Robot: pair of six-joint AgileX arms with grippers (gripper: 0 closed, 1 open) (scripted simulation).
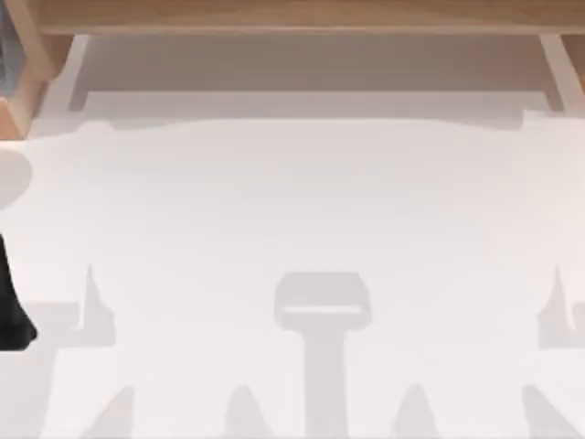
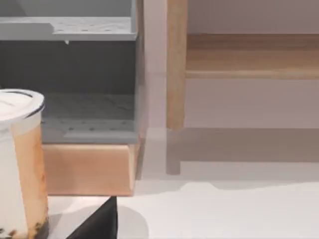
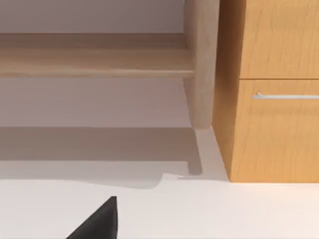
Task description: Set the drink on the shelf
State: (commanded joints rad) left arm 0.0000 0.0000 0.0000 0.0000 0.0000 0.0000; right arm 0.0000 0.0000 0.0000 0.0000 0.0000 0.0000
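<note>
1. Nothing done yet, judging by the layout: drink (image 2: 20, 164) standing upright on the white desk (image 1: 302, 210), not on the shelf (image 1: 292, 16).
2. In the top view, only the left claw's dark fingertip peeking in at about 9 o'clock, at the desk's far left edge; shelf spanning the 12 o'clock edge as a long light-brown plank, wooden posts dropping at both ends.
3. In the left wrist view, clear cup with orange-tan milky liquid and dark bits at its base, close by and apart from the left claw (image 2: 97, 221); grey cabinet (image 2: 84, 74) on a wooden plinth behind it, shelf post (image 2: 176, 64) just beside that cabinet.
4. Left claw: one dark fingertip visible, touching nothing; cannot tell whether spread or pressed together. No grasp on the cup.
5. Right claw (image 3: 97, 221): parked low over bare desk, facing the shelf's other post (image 3: 202, 64) and a wooden drawer unit (image 3: 269, 89); finger state likewise impossible to tell.
6. Left to do, as a judgement: reach the cup, pinch it, lift clear of the desk, carry toward 12 o'clock, set down on the plank upright, release.
</note>
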